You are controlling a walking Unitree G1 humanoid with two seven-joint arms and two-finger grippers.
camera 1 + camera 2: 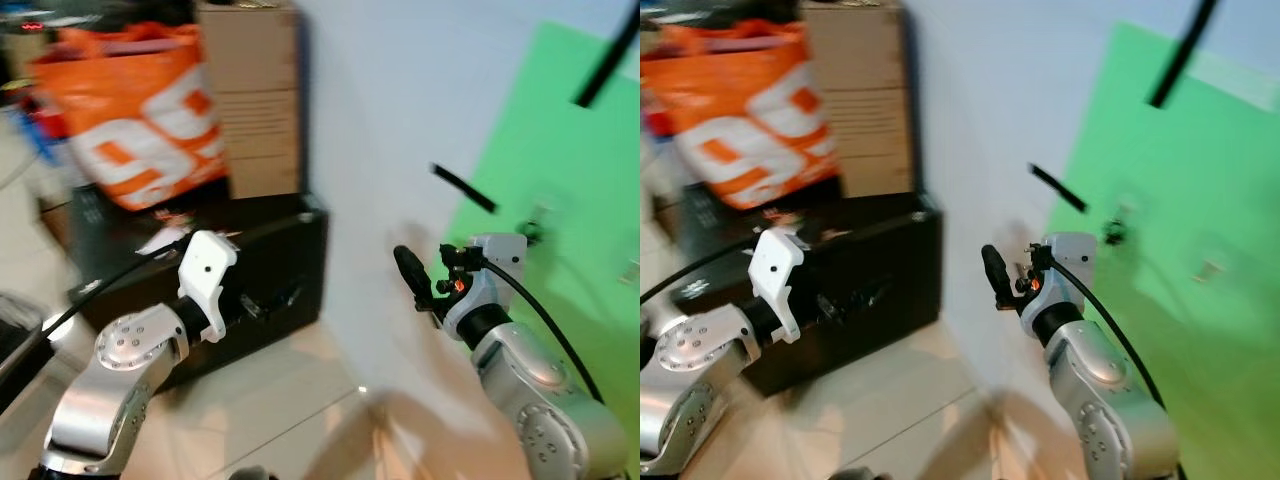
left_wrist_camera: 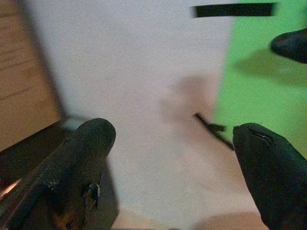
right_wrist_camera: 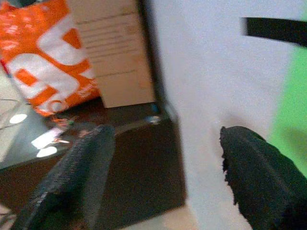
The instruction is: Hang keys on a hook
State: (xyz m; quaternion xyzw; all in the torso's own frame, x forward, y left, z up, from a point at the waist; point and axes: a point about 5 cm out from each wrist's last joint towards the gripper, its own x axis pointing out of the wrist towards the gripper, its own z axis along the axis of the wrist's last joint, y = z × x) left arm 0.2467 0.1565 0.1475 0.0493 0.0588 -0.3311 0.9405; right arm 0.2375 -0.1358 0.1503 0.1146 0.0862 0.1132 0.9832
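We hold both grippers, left gripper (image 2: 172, 158) and right gripper (image 3: 163, 167), empty with fingers spread, the left before the black case, the right before the white wall (image 1: 380, 120), likely approaching the blurred hooks on the green panel (image 1: 560, 180) at right; no keys can be made out.

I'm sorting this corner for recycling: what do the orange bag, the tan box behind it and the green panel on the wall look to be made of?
The orange bag looks like glossy plastic, probably woven: shiny, crumpled, printed white. The tan box looks like matte cardboard, with a visible seam. The green panel is flat and matte, perhaps paper or fabric; blur leaves it open.
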